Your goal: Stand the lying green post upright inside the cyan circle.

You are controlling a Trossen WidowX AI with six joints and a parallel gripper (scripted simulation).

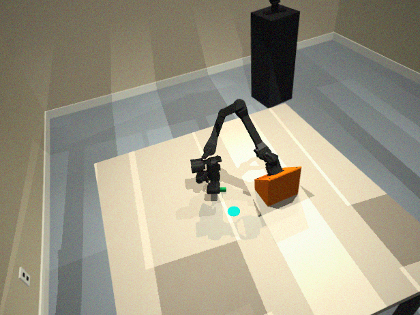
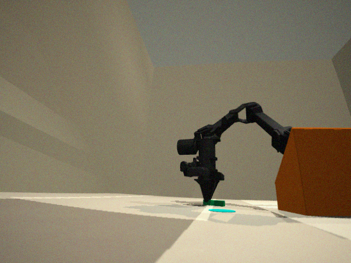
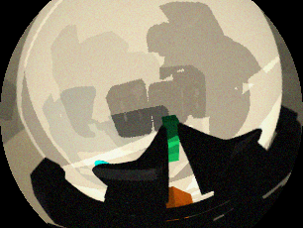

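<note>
Green post (image 2: pixel 214 202) lies flat on the pale surface (image 1: pixel 307 266), a short green bar with its long side running left to right in the exterior view. The black pincer (image 2: pixel 208 199) points straight down over the post's left end, its fingers pressed in against the post on the surface; the wrist view shows the green bar (image 3: pixel 171 138) between the two dark fingertips. Just in front of the post, nearer the exterior camera and apart from it, the flat cyan circle (image 2: pixel 221 210) is marked on the surface, with nothing lying on it. To the right stands an orange block (image 2: pixel 316 171), which carries the arm's base and sits well apart from both post and circle. The jointed black arm (image 1: pixel 238 112) arches up from that block and comes down to the pincer. In the top view, a tall black column (image 1: pixel 274 56) rises at the far edge of the surface, well behind the arm. Grey shadows of the arm spread over the surface around the post and circle. Nothing stands between the post and the circle.
</note>
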